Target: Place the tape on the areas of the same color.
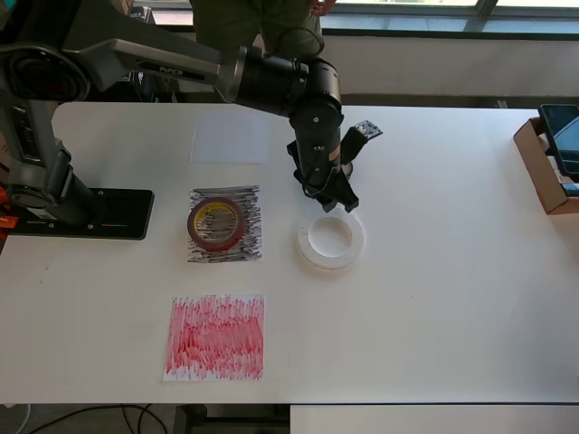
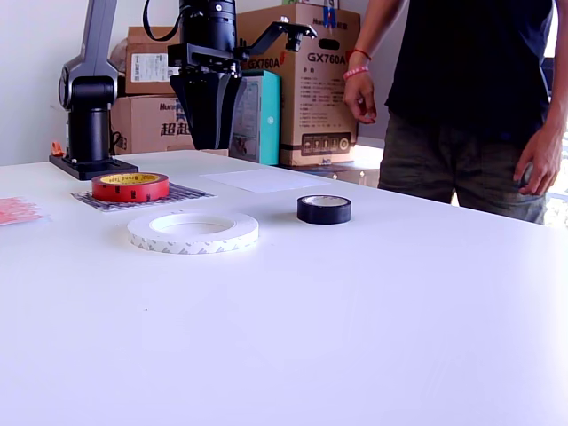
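gripper (image 2: 206,142) held empty above table, jaw gap cannot be told. red roll (image 1: 215,222) left on black sheet (image 1: 253,246), wrongly matched; white ring (image 1: 330,241) and black roll (image 2: 324,209) on bare table, unsorted.

Your arm (image 1: 271,81) is black with a glossy finish, and its long upper link is grey and carries the small white word "PIPER". The joints are round and thick, like short cylinders. Behind the gripper (image 1: 336,201), the wrist is a black block, and a small camera bracket (image 2: 286,34) stands out at its side. In the exterior view the gripper is a dark wedge that becomes narrow toward the tip. A black cable (image 2: 158,27) makes a loop beside the upper part. Far from the gripper, the grey shoulder column stands on a flat black base plate (image 1: 104,213).
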